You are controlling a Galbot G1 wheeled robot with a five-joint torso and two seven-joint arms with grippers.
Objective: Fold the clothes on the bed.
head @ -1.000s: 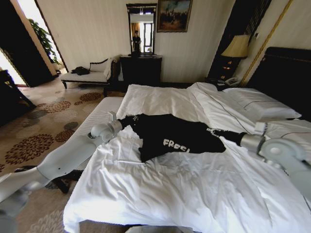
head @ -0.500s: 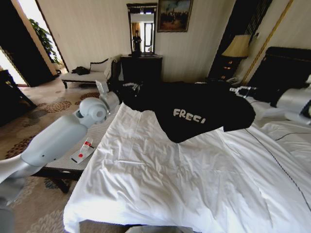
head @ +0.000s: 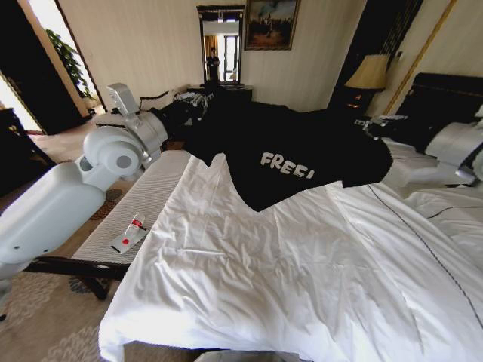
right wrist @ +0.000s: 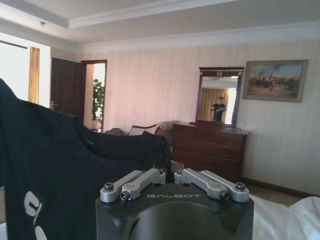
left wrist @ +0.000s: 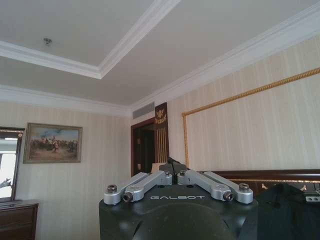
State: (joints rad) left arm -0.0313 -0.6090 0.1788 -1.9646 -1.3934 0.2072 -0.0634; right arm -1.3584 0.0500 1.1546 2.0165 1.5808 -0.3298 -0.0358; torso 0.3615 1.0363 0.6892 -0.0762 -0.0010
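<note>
I have the black short-sleeved T-shirt with white "FREE!" lettering [head: 290, 154] stretched in the air between both arms, well above the large bed with its white duvet [head: 287, 271]. My left gripper [head: 189, 102] pinches one end of the fabric, up near the dark wooden dresser [head: 226, 89]. My right gripper [head: 375, 123] clamps the other end, beside the dark headboard [head: 445, 94].

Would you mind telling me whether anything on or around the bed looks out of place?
A small white item with red marks lies loose on the bench beside the bed. The duvet is rumpled.
</note>
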